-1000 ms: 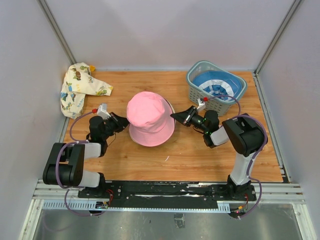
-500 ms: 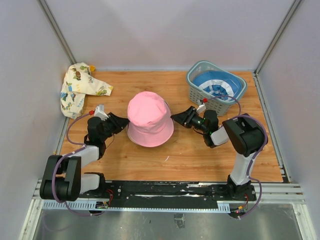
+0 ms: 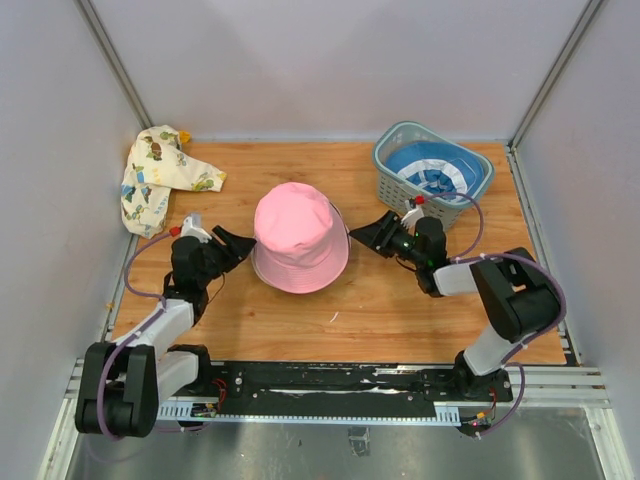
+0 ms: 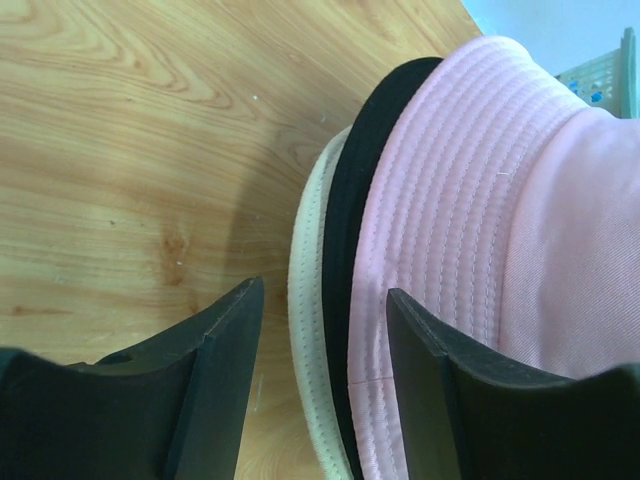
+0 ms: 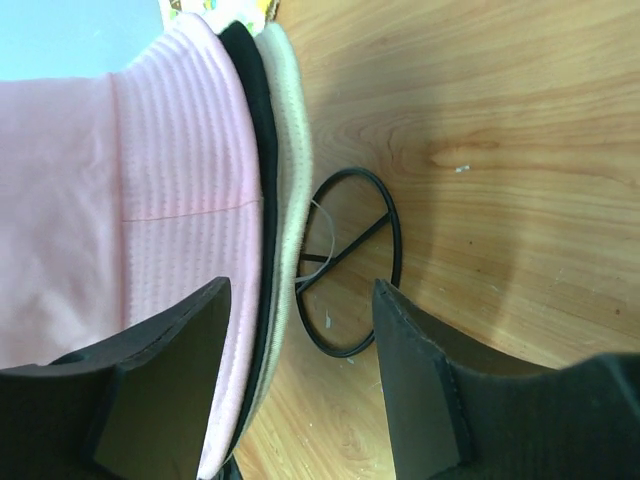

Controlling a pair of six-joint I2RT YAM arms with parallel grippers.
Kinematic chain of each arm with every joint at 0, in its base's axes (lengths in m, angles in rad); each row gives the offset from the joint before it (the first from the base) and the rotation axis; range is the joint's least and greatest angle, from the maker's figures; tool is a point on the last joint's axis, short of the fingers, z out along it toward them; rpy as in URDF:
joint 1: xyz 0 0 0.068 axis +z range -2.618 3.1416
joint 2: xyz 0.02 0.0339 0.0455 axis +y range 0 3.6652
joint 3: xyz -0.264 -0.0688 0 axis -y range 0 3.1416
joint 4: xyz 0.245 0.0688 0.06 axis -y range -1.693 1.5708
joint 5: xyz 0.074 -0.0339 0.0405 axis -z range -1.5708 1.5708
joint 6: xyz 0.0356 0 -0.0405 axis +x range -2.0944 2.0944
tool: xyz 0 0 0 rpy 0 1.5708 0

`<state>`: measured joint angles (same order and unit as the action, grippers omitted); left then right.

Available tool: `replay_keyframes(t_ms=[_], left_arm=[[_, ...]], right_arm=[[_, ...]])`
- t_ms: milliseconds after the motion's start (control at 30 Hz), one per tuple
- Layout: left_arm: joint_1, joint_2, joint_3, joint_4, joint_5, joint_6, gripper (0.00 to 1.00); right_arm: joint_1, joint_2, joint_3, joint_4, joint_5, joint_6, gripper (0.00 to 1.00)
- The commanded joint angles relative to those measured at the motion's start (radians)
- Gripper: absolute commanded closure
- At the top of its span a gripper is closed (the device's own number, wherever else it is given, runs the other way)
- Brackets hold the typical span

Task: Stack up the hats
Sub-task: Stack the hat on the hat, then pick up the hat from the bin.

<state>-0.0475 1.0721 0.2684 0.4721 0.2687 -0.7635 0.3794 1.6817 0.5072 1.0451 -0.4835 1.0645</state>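
A pink hat (image 3: 300, 235) sits mid-table on top of a stack. Under its brim (image 4: 450, 210) show a black hat brim (image 4: 350, 200) and a cream hat brim (image 4: 305, 290). My left gripper (image 3: 236, 246) is low at the stack's left edge. It (image 4: 322, 295) is open, with the brim edges lying loose between its fingers. My right gripper (image 3: 380, 231) is at the stack's right edge. It (image 5: 300, 285) is also open and straddles the pink (image 5: 180, 170), black (image 5: 262, 150) and cream (image 5: 290, 130) brims without pinching them.
A printed cream cloth (image 3: 155, 180) lies crumpled at the back left. The grey-green basket (image 3: 397, 182) at the back right holds a blue-and-white hat (image 3: 428, 168). A black wire ring (image 5: 392, 225) lies on the wood under the stack's right edge. Walls close in on both sides.
Both grippers have opened and let go of the pink hat's brim. The hat has settled on the stack, and both arms have drawn back slightly.
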Motion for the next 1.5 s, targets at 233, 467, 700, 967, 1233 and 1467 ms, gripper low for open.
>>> replay_keyframes(t_ms=[233, 467, 700, 967, 1233, 1467], left_arm=[[0.038, -0.200, 0.099, -0.216, -0.166, 0.033, 0.35], [0.037, -0.282, 0.179, -0.288, -0.212, 0.052, 0.34], [0.038, -0.283, 0.245, -0.305, -0.216, 0.087, 0.33], [0.037, -0.218, 0.250, -0.249, -0.171, 0.077, 0.33], [0.018, -0.169, 0.243, -0.187, -0.155, 0.064, 0.33], [-0.018, -0.116, 0.242, -0.134, -0.156, 0.051, 0.33]], right_arm=[[0.001, -0.428, 0.122, -0.693, 0.207, -0.383, 0.34], [0.007, -0.556, 0.404, -1.101, 0.444, -0.663, 0.30], [-0.020, -0.418, 0.718, -1.275, 0.703, -0.890, 0.27], [-0.121, -0.131, 1.002, -1.402, 0.801, -0.949, 0.25], [-0.170, 0.137, 1.262, -1.451, 0.922, -1.033, 0.25], [-0.239, 0.293, 1.427, -1.496, 0.952, -1.068, 0.24]])
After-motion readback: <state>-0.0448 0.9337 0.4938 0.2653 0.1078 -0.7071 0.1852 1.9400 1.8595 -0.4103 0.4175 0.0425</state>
